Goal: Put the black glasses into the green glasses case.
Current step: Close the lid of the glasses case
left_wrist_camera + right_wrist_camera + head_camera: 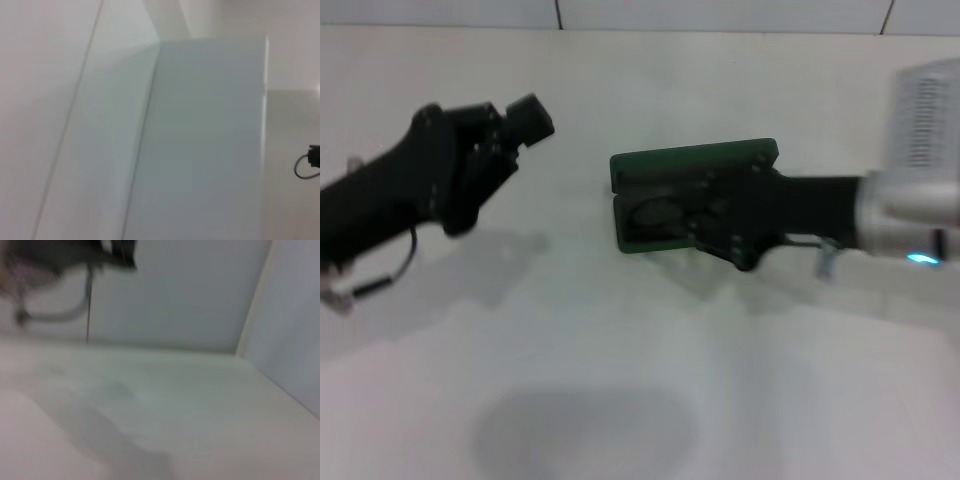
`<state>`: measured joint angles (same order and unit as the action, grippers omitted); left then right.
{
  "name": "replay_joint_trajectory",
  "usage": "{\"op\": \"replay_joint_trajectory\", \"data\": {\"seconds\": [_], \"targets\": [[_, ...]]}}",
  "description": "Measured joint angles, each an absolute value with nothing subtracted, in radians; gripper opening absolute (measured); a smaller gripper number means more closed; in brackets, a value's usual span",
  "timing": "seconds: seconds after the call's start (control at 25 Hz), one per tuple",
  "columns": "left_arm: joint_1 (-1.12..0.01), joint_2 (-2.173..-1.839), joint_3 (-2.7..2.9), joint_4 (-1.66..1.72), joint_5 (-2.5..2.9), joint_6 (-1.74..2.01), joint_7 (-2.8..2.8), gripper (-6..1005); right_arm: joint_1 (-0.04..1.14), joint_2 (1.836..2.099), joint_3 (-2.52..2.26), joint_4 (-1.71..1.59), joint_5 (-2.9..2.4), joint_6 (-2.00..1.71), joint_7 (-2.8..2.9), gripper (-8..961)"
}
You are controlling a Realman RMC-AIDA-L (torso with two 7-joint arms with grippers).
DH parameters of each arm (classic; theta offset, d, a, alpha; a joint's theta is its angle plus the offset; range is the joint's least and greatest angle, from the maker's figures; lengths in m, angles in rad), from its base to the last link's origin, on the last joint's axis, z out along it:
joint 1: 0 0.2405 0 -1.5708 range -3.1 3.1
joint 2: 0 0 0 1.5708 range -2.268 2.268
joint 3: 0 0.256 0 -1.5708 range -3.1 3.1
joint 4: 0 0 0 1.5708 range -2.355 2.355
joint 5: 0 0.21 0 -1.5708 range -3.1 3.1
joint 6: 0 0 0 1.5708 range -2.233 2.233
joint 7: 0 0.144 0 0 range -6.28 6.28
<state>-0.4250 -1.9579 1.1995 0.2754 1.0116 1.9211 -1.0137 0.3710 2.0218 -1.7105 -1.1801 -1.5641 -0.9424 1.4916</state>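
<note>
Two end effectors show in the head view, one on each side of the white surface (640,400). The right end effector (705,225) reaches in from the right and sits over the green glasses case (660,165), its dark body covering the right part of the case. Whether its fingers are apart or together cannot be told, since black fingers merge with the dark inside of the case. The green glasses case lies open near the middle of the surface, slightly toward the far side, with its green lid standing along the far edge and its blackish interior facing up. Inside that interior a rounded dark outline at the left part looks like a lens of the black glasses (655,213), which appear to lie in the case; the frame is hard to separate from the lining. The right arm's black forearm and grey wrist housing run off toward the right edge.

The left end effector (525,125) is held above the surface at the left, well apart from the case, tilted toward the far side. Its fingers are closed. The left wrist view shows only pale walls and a small black cable loop (306,165).
</note>
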Motion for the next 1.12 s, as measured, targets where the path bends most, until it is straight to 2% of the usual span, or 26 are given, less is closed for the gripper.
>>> {"op": "replay_joint_trajectory", "data": {"seconds": [0.04, 0.08, 0.12, 0.2, 0.4, 0.56, 0.68, 0.88, 1.12], "targets": [[-0.449, -1.939, 1.191, 0.293, 1.020, 1.902, -1.042, 35, 0.351, 2.020, -1.675, -1.166, -1.530, -0.999, 1.483, 298], [-0.449, -1.939, 1.191, 0.293, 1.020, 1.902, -1.042, 35, 0.328, 2.019, -1.629, -1.146, -1.505, -1.078, 1.471, 299], [-0.505, -1.908, 1.184, 0.337, 1.057, 1.846, -1.122, 35, 0.296, 2.019, -1.548, -1.109, -1.481, -1.211, 1.450, 301], [-0.579, -1.885, 1.179, 0.396, 1.114, 1.727, -1.239, 61, 0.274, 2.019, -1.465, -1.051, -1.476, -1.335, 1.426, 304], [-0.715, -1.870, 1.178, 0.486, 1.327, 1.491, -1.413, 193, 0.261, 2.016, -1.300, -0.825, -1.478, -1.566, 1.336, 311], [-0.817, -1.908, 1.178, 0.491, 1.523, 1.307, -1.483, 207, 0.255, 2.018, -1.270, -0.719, -1.463, -1.600, 1.262, 317], [-0.869, -1.953, 1.178, 0.485, 1.659, 1.194, -1.512, 218, 0.254, 2.022, -1.266, -0.687, -1.448, -1.602, 1.235, 322], [-0.903, -2.012, 1.178, 0.477, 1.799, 1.089, -1.522, 231, 0.262, 2.022, -1.264, -0.662, -1.439, -1.583, 1.232, 330], [-0.897, -2.044, 1.180, 0.462, 1.841, 1.027, -1.523, 227, 0.274, 2.020, -1.260, -0.660, -1.426, -1.566, 1.231, 339]]}}
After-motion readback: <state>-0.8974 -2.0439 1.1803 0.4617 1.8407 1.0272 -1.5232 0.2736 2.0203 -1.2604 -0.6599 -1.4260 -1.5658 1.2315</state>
